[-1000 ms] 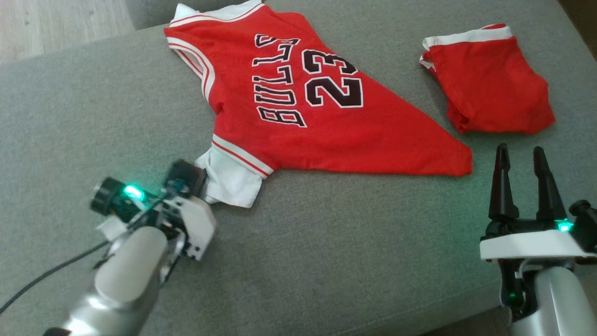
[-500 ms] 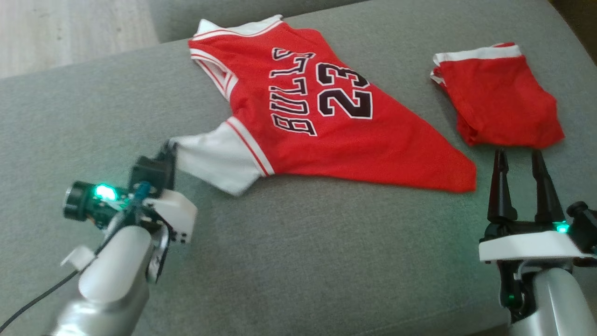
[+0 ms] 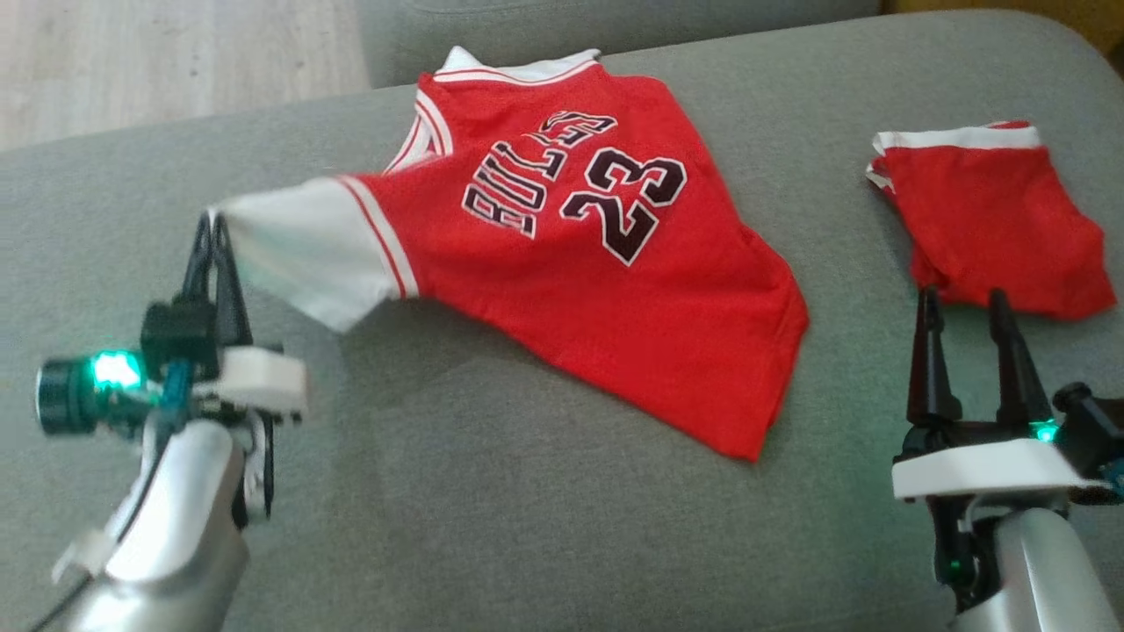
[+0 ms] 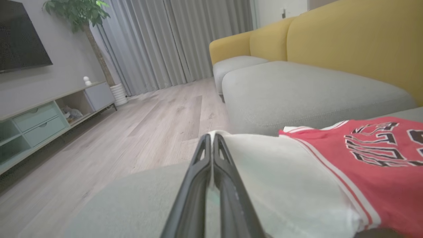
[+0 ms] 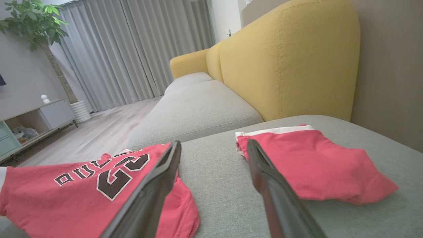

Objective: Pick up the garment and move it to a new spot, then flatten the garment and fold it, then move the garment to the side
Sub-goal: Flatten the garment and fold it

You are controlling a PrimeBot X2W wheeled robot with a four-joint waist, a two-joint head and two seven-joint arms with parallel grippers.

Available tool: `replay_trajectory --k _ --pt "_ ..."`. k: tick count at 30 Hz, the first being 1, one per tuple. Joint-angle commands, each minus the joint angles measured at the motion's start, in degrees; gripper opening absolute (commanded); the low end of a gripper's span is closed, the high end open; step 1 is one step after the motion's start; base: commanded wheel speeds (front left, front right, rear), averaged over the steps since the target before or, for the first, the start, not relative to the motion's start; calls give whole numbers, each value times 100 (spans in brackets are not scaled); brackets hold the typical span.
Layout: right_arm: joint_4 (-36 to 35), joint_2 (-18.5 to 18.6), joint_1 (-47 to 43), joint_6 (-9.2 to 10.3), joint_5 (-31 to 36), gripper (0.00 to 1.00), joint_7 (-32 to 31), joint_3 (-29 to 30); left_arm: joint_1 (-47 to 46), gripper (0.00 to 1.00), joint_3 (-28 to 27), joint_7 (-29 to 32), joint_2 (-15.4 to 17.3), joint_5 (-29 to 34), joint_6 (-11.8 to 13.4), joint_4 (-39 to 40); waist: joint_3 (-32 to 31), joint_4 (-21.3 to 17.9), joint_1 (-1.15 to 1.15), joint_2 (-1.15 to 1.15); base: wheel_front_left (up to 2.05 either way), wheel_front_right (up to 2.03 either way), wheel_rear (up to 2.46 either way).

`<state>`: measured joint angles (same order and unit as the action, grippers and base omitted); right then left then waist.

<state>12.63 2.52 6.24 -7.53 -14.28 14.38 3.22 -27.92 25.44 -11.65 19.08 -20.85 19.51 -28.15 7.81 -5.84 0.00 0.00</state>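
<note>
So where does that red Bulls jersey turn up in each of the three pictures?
Head view: jersey upper middle, its white sleeve pinched by the left gripper.
Left wrist view: jersey lower right, white sleeve reaching the centre.
Right wrist view: jersey lower left.
Shared landmark: the grey cushion under it.

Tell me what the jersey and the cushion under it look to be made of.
Jersey: apparently thin, soft knit fabric, matte; it drapes and wrinkles, sagging from the white sleeve pinched in the left end effector. Cushion: grey woven upholstery, matte, faintly speckled; likely padded.
</note>
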Motion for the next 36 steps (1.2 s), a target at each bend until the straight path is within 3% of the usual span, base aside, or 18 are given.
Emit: replay_trajectory --k 1,5,6,7,13,22,32,36 --pt "-146 36 41 4 58 100 62 -164 68 0 -237 -23 231 -45 70 170 -45 84 0 0 0 0 0" --pt "-108 36 1 4 83 100 62 -181 483 0 -119 180 228 -84 117 221 -115 204 0 0 0 0 0" --pt "-96 36 -7 4 94 100 62 -188 584 44 -69 281 236 -93 103 201 -137 230 0 0 0 0 0" --pt "-86 36 -14 4 105 100 62 -191 665 100 -49 324 233 -105 119 208 -164 259 0 0 0 0 0" --pt "-151 36 -44 4 134 100 62 -155 981 100 -60 118 261 -75 302 542 -356 432 0 0 0 0 0" --pt "-326 36 -258 4 175 100 62 -176 1547 100 41 -273 284 128 352 1514 -658 667 0 0 0 0 0" --pt "-89 36 -507 4 205 100 26 -188 2060 100 98 -324 65 120 409 1758 -658 761 0 0 0 0 0" --pt "135 36 -497 4 273 100 -242 -481 1974 100 85 -328 92 163 356 1757 -554 798 0 0 0 0 0"
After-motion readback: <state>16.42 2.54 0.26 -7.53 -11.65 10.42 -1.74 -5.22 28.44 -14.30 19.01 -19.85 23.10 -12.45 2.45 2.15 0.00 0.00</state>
